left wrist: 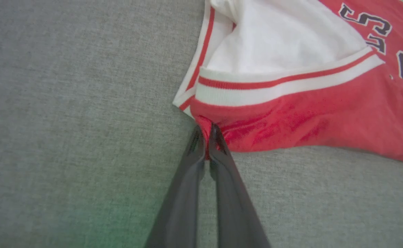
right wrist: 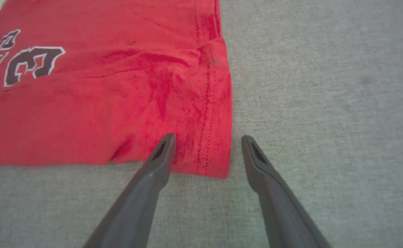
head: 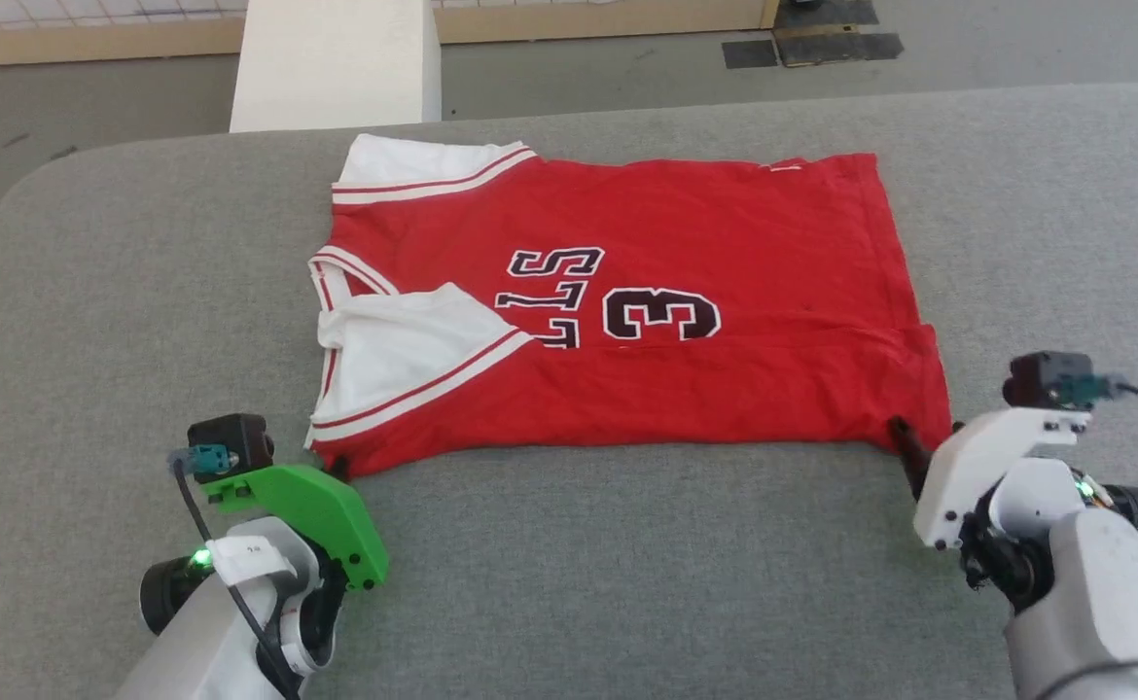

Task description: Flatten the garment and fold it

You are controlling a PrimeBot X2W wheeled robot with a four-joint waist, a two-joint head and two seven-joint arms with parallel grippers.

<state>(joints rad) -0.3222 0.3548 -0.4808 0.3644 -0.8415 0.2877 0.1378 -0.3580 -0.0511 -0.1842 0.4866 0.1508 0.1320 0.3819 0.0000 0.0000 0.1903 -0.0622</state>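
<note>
The garment (head: 627, 292) is a red jersey with white sleeves and dark lettering. It lies spread sideways on the grey table, with the near sleeve folded over the chest. My left gripper (head: 338, 471) sits at its near left corner. In the left wrist view this gripper (left wrist: 205, 132) is shut on a pinch of the garment's (left wrist: 308, 113) red cloth, just below the striped sleeve trim. My right gripper (head: 905, 442) is at the near right hem corner. The right wrist view shows it (right wrist: 208, 144) open, its fingers straddling the stitched corner of the garment (right wrist: 101, 103).
The grey cloth-covered table (head: 569, 564) stretches wide in front of and beside the jersey. Its rounded far-left edge meets the floor. A white block (head: 336, 58) stands just behind the table's far edge, and dark mats (head: 812, 44) lie on the floor beyond.
</note>
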